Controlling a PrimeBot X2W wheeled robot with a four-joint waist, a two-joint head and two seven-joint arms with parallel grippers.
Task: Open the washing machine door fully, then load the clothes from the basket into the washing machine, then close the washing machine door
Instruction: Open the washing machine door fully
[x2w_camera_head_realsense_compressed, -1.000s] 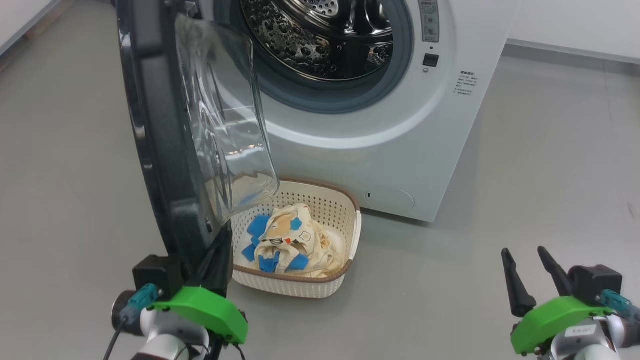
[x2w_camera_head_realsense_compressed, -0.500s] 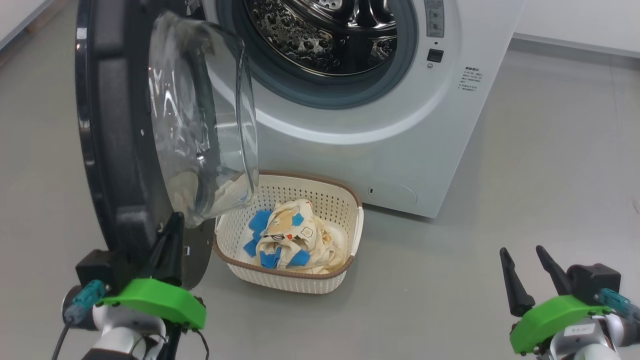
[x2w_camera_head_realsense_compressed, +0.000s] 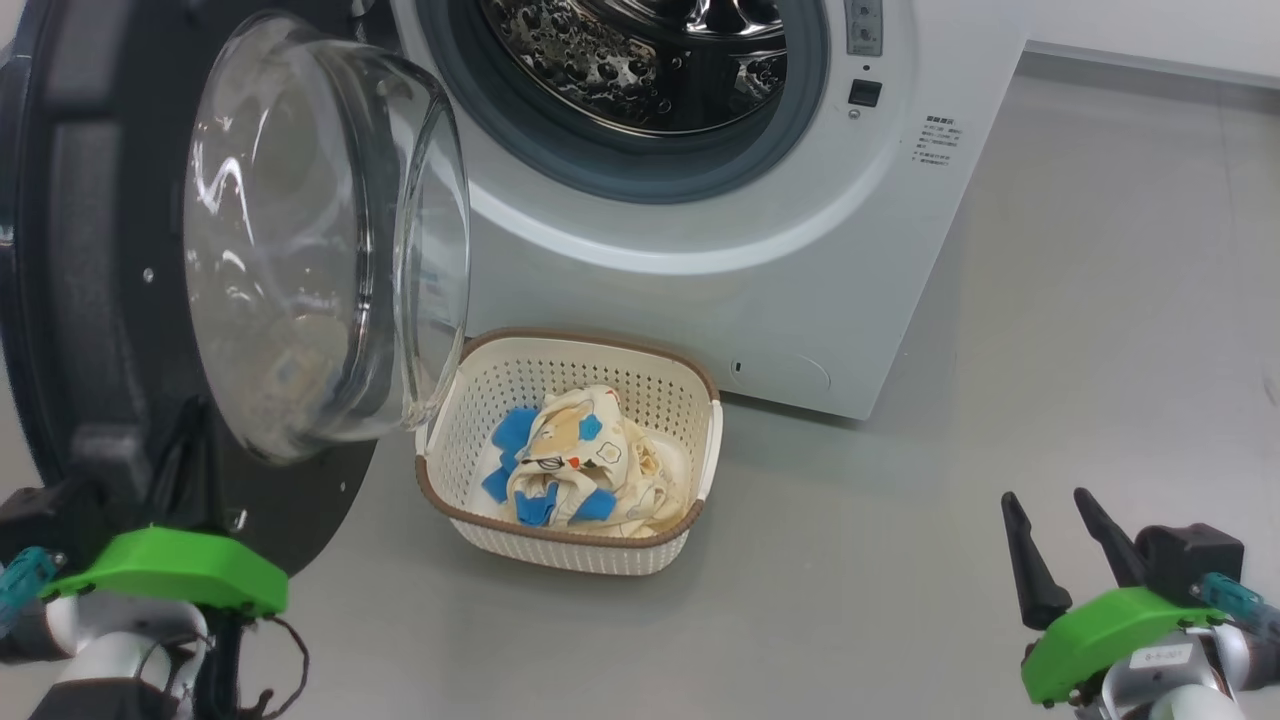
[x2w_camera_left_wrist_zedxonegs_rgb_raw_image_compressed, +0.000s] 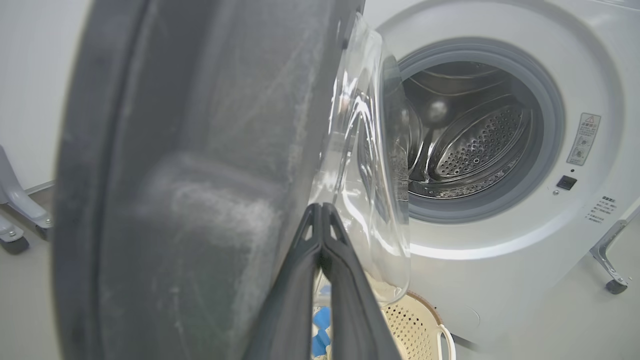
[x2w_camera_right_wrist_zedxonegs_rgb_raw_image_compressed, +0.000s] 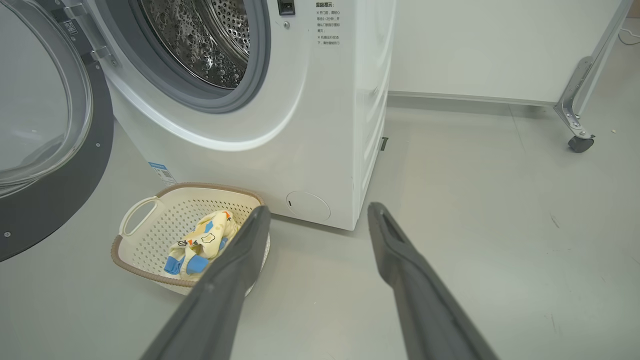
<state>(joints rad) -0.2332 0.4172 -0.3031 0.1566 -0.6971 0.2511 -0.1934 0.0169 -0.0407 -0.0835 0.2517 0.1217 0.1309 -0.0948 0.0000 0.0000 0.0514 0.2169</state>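
The washing machine door (x2w_camera_head_realsense_compressed: 230, 290) stands swung out to the left of the washing machine (x2w_camera_head_realsense_compressed: 700, 290), its inner side facing the head camera, with the clear glass bowl bulging from the wide black rim. In the head view the bowl's lower edge overlaps the basket's left rim. The left gripper (x2w_camera_left_wrist_zedxonegs_rgb_raw_image_compressed: 320, 210) is pressed fully shut, its two dark fingers lying together with nothing seen between them; its tips sit against the door's inner side, at the seam where the black rim meets the glass. The steel drum (x2w_camera_head_realsense_compressed: 640, 60) is exposed inside the grey gasket. The basket (x2w_camera_head_realsense_compressed: 560, 545) sits on the grey floor (x2w_camera_head_realsense_compressed: 1000, 350) just in front of the machine, below the drum opening, and the clothes (x2w_camera_head_realsense_compressed: 580, 470) lie bunched in it, cream fabric with blue patches. The right gripper (x2w_camera_head_realsense_compressed: 1046, 495) hangs over bare floor well to the right of the basket, fingers spread wide and empty
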